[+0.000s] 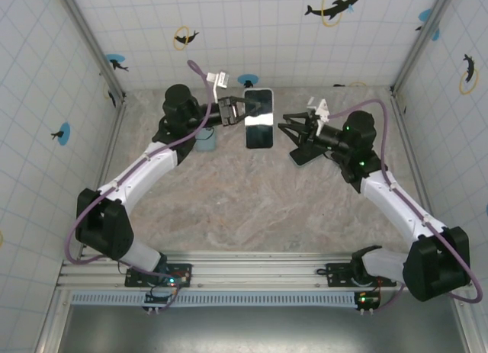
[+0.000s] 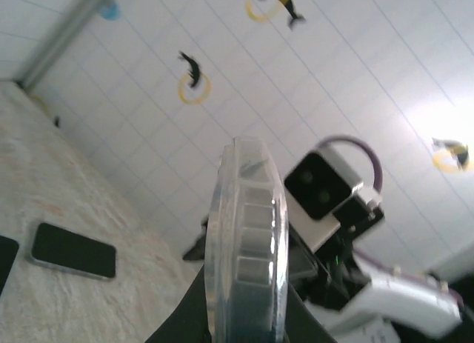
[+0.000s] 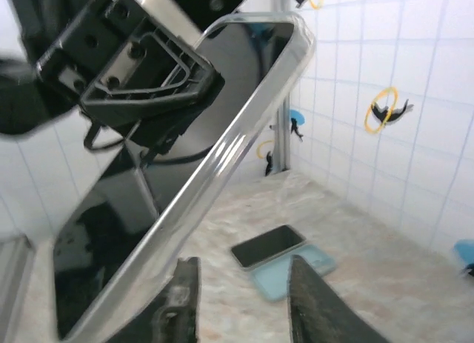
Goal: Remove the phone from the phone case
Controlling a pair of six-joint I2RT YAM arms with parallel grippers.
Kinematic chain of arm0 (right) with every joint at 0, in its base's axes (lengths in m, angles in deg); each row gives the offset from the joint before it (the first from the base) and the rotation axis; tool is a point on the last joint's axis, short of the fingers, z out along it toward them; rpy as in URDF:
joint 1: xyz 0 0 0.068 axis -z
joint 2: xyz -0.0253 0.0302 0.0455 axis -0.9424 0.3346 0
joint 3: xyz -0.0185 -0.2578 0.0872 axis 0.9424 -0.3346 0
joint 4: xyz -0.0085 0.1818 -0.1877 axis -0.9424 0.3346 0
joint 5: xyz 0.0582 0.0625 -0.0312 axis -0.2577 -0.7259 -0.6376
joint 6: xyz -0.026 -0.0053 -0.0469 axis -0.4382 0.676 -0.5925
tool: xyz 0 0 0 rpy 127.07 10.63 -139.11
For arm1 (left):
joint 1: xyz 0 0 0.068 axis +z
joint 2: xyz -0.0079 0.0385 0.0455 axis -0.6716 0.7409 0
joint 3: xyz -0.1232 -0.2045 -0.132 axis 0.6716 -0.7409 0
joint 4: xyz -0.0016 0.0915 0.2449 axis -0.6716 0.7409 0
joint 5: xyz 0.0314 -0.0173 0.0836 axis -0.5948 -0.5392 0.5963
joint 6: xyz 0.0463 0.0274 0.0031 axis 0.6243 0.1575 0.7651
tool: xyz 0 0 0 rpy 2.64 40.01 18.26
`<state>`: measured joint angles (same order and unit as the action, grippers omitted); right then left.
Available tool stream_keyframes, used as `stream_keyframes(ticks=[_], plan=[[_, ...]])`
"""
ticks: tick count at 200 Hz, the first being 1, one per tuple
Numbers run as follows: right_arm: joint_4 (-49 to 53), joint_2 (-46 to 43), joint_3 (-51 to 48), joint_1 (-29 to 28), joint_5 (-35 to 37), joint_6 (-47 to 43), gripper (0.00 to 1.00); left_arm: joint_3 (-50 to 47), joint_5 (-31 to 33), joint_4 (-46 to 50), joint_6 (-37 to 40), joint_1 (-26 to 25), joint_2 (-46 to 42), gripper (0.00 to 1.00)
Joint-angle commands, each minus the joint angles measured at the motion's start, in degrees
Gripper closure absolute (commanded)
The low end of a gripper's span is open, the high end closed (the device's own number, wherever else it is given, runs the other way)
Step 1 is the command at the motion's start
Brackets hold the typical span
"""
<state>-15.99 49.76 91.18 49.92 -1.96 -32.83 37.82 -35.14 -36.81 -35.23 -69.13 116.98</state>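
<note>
Phone (image 1: 259,109): dark-screened, seated in a clear phone case (image 3: 215,176), held aloft over the rear middle of the surface (image 1: 252,216).

Left gripper (image 1: 239,113): clamped on the case's left edge, carrying case and phone together.

Right gripper (image 3: 241,284): jaws parted with nothing between them, just beside the case's opposite rim.

Below: second phone (image 3: 268,244) lying partly over a light-blue case (image 3: 304,276), well apart from the held item.

Risks, as judged:
- The hold is on one edge only, so a push from the right gripper could twist the case or slip it free.
- A phone popped loose with nothing catching it would drop to the surface.
- A pinch across rim and phone together would separate nothing.
</note>
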Motion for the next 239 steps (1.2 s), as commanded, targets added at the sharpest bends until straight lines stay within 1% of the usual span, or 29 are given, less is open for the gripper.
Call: stream_keyframes(ticks=[1,12,21,40,55,69,102,123,239], plan=[[-10.7,-2.8,-4.9,0.3,3.1,20.5,0.6,-2.6,12.1,-3.3,-10.6,0.1,-3.0,1.0],[-16.0,-3.4,-8.0,0.2,5.1,28.4,0.59,-4.0,15.1,-4.0,-12.8,0.0,-3.8,1.0],[-18.2,-3.5,-9.5,-0.1,7.1,33.8,0.59,-5.3,17.7,-4.2,-14.8,-0.3,-4.4,1.0],[-19.7,-3.5,-11.4,-0.7,9.4,39.2,0.6,-7.8,19.8,-7.2,-18.1,-0.8,-5.2,1.0],[-19.9,-3.5,-11.7,-1.8,9.9,39.5,0.6,-8.9,20.9,-8.5,-19.4,-1.0,-5.6,1.0],[-18.1,-2.8,-11.1,-2.7,9.8,39.0,0.6,-9.7,21.8,-10.1,-20.7,-1.3,-5.7,1.0],[-18.8,-0.6,-10.7,-4.8,9.5,40.3,0.61,-9.9,21.9,-11.4,-21.3,-1.9,-5.3,1.0],[-18.6,0.2,-10.6,-4.9,9.6,41.0,0.63,-10.7,22.1,-13.5,-22.4,-1.9,-5.4,1.0],[-20.5,2.7,-10.6,-5.0,8.7,44.1,0.67,-11.8,21.9,-16.6,-24.4,-1.9,-5.2,1.0]])
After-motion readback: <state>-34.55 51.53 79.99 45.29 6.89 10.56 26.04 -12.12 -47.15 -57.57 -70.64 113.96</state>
